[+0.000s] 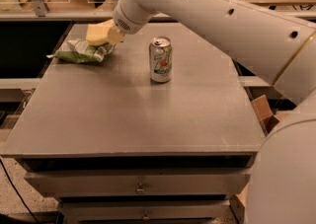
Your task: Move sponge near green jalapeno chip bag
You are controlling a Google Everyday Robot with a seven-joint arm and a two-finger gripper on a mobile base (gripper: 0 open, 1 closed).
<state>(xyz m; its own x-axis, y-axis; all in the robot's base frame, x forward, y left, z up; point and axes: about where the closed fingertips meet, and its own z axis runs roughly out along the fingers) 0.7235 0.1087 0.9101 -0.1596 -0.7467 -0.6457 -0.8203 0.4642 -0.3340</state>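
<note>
The pale yellow sponge (98, 32) is at the far left of the table, just above the far right end of the green jalapeno chip bag (80, 52). The bag lies flat on the tabletop. My gripper (110, 35) reaches in from the right on the white arm and is open at the sponge's right side. One yellowish finger (116, 35) shows against the sponge. The sponge overlaps the bag's far edge in this view; I cannot tell if they touch.
A green and white soda can (161, 59) stands upright right of the bag, near the table's middle. The grey table (133, 114) has drawers below its front edge. A counter with clear stands runs along the back. A cardboard box (261, 112) sits to the right.
</note>
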